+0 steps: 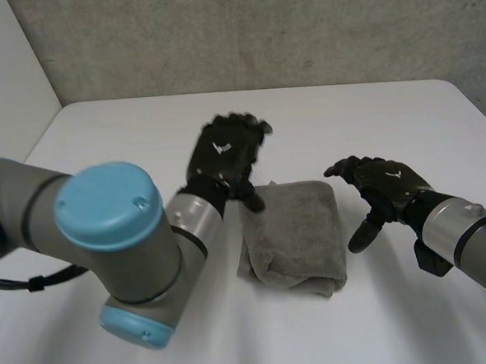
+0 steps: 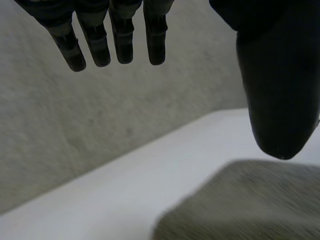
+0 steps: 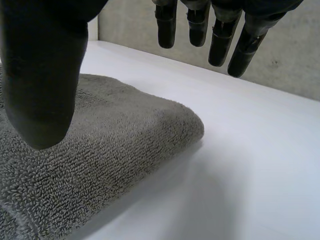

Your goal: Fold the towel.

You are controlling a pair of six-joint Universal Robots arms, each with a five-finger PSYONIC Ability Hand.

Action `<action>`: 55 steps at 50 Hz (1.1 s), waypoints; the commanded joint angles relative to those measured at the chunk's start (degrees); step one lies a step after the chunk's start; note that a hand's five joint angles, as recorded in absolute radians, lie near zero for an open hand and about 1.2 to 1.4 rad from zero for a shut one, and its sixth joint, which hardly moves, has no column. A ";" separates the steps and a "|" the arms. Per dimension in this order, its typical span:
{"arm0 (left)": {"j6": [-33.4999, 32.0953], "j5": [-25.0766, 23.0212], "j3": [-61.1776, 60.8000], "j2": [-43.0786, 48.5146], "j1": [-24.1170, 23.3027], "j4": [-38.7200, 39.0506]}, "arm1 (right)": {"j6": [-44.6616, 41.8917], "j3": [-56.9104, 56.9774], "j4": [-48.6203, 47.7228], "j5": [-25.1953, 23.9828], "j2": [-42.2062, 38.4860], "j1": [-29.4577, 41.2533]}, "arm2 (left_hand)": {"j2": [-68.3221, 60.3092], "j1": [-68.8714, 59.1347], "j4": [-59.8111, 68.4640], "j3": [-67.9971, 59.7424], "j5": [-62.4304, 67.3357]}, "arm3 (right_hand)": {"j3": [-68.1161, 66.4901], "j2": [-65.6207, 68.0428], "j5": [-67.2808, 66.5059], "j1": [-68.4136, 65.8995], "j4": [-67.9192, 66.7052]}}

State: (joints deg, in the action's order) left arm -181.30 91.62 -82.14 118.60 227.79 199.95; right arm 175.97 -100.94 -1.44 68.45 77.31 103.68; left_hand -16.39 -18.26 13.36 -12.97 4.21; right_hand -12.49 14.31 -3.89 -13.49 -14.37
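Note:
A grey towel (image 1: 294, 237) lies folded into a thick bundle in the middle of the white table (image 1: 371, 116). My left hand (image 1: 225, 158) hovers at the towel's far left corner, open, with its thumb (image 2: 272, 100) above the towel (image 2: 250, 205) and its fingers (image 2: 120, 40) straight. My right hand (image 1: 383, 186) floats just off the towel's right edge, open and holding nothing. In the right wrist view its thumb (image 3: 42, 90) hangs over the towel (image 3: 100, 155) and its fingers (image 3: 220, 35) point out over bare table.
A rough grey wall (image 1: 300, 30) runs along the table's far edge. A white panel (image 1: 5, 73) stands at the far left. Bare table (image 3: 260, 165) lies to the right of the towel and in front of it.

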 commanded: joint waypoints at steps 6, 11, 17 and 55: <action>-0.63 -1.27 -5.92 2.95 -0.15 -1.32 | 10.18 0.65 -5.49 0.37 -8.83 0.91 | 2.64 4.51 -3.36 2.97 -0.46 | 2.49 -4.31 3.89 3.49 4.37; -0.81 -1.18 -6.81 4.70 0.37 -1.05 | 9.57 2.14 -7.25 0.89 -13.23 3.10 | 2.65 4.51 -3.36 2.97 -0.46 | 2.49 -4.31 3.89 3.49 4.37; -0.98 -1.18 -6.55 8.48 2.13 -1.05 | 3.44 3.55 -7.08 4.40 -18.33 4.17 | 2.48 4.34 -3.36 2.97 -0.30 | 2.49 -4.31 3.89 3.49 4.37; -2.66 5.58 3.99 -16.38 13.29 -14.92 | -3.35 22.80 1.44 20.75 0.74 5.84 | 4.66 6.53 -3.36 2.97 -2.48 | 2.49 -4.31 3.89 3.49 4.37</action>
State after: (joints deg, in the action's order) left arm -185.43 93.03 -82.39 103.19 238.09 191.59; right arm 172.84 -82.02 -1.03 85.05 78.17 109.48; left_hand -15.30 -16.62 13.36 -12.97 3.47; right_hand -12.49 13.50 -3.42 -11.03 -14.37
